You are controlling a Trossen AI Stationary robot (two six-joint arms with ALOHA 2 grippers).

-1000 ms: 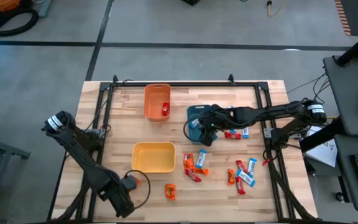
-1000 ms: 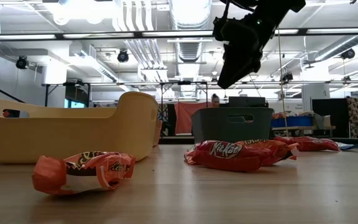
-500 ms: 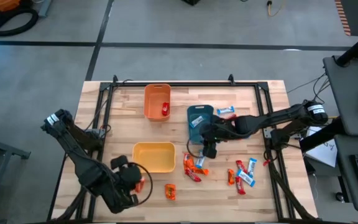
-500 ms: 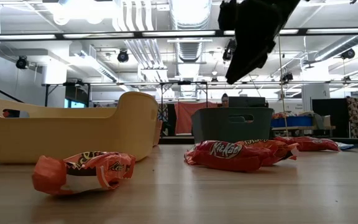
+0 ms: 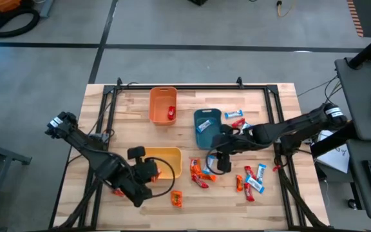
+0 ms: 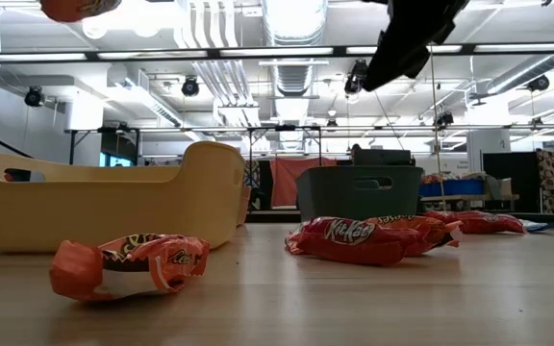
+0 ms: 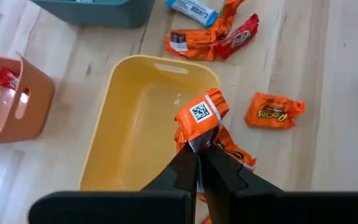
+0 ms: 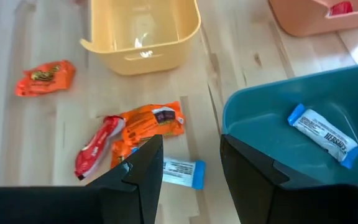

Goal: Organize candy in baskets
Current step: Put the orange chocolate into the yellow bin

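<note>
The left gripper (image 7: pixel 197 163), pinched shut on an orange candy (image 7: pixel 201 118), has risen over the yellow basket's (image 7: pixel 123 93) near rim. The right gripper (image 8: pixel 191 163), jaws apart and empty, has pulled back from the teal basket (image 8: pixel 272 112); a blue candy (image 8: pixel 180 171) lies below it.

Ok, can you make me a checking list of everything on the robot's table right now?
Surface: wooden table, bare in places.
Job's things: orange basket holds one red candy; teal basket holds one blue candy; yellow basket looks empty.
Loose candy: a mixed pile beside the yellow basket, one orange candy alone, more near the right edge.
Clutter: nothing seen.
Grippers: left tool shut on an orange wrapper over the yellow basket; right tool open above the pile.
Cables: a black cable loops by the left tool.
Surroundings: grey floor, a desk at the right.
</note>
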